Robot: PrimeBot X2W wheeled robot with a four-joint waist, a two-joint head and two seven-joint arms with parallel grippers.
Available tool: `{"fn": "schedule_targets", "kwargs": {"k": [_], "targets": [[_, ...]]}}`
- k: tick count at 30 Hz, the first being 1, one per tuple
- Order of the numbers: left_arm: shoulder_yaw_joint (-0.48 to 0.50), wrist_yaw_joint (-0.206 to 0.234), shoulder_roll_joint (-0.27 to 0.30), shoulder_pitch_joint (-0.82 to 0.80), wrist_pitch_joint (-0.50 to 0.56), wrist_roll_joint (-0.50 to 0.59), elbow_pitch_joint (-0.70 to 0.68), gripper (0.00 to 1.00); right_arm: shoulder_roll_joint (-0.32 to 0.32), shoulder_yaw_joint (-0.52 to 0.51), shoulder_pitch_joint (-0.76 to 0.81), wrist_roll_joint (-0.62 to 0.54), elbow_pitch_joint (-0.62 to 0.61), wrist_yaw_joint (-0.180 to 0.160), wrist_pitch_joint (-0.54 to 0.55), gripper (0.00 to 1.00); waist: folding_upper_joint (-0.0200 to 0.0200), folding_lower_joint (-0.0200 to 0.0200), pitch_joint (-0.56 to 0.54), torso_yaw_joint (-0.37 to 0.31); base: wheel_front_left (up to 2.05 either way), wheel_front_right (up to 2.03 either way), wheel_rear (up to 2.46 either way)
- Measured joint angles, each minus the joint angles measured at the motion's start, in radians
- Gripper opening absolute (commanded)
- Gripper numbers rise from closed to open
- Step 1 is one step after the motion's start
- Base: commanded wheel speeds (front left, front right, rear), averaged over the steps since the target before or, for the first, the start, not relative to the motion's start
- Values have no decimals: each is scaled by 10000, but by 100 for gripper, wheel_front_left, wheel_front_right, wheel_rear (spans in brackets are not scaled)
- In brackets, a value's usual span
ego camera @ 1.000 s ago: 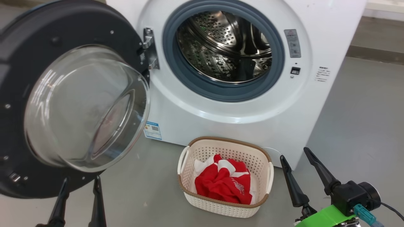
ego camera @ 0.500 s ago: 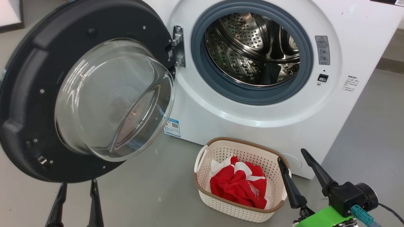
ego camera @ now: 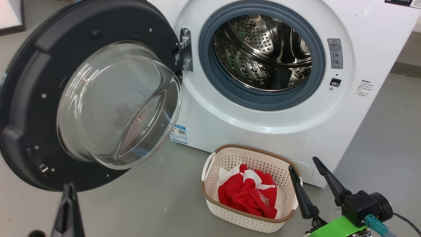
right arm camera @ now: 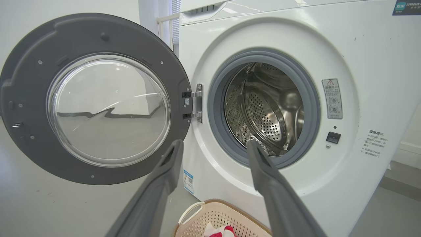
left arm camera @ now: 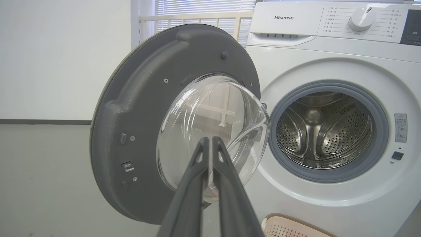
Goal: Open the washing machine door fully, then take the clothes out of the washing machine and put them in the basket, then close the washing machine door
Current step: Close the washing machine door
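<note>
A: So, from the head, which step is this?
B: The clothes (ego camera: pixel 245 194) lie in the basket (ego camera: pixel 243 221) on the floor (ego camera: pixel 148 204) by the washing machine (ego camera: pixel 263 138), and the drum (ego camera: pixel 260 56) looks empty. The door (ego camera: pixel 26 92) hangs wide, so closing is left, I'd say. The right fingers (ego camera: pixel 300 192) are spread beside the basket
A: Left wrist?
B: The left fingers (left arm camera: pixel 210 154) are pressed together, aimed at the door's glass (left arm camera: pixel 204 112)
A: Right wrist?
B: Spread, holding nothing. Next, the left must get behind the door's free edge and push

The door (ego camera: pixel 29 82) is seen as matt dark plastic around a glossy glass bowl (ego camera: pixel 108 108), and the drum (ego camera: pixel 256 36) as shiny perforated steel. The basket (ego camera: pixel 250 158) is moulded of matt cream plastic, and the clothes (ego camera: pixel 243 197) are made of red cloth.
</note>
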Motion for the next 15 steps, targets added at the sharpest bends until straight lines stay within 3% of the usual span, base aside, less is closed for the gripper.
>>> {"fn": "schedule_targets", "kwargs": {"k": [6, 15], "targets": [[644, -244, 247, -605, -130, -535, -4, 0, 2, -4, 6, 0, 96, 0, 0, 100, 0, 0, -1, -70, 0, 0, 0], [1708, -698, 834, -2824, 165, -2073, 660, 0, 8, -127, 14, -58, 238, 0, 0, 100, 0, 0, 44, -148, 0, 0, 0]]}}
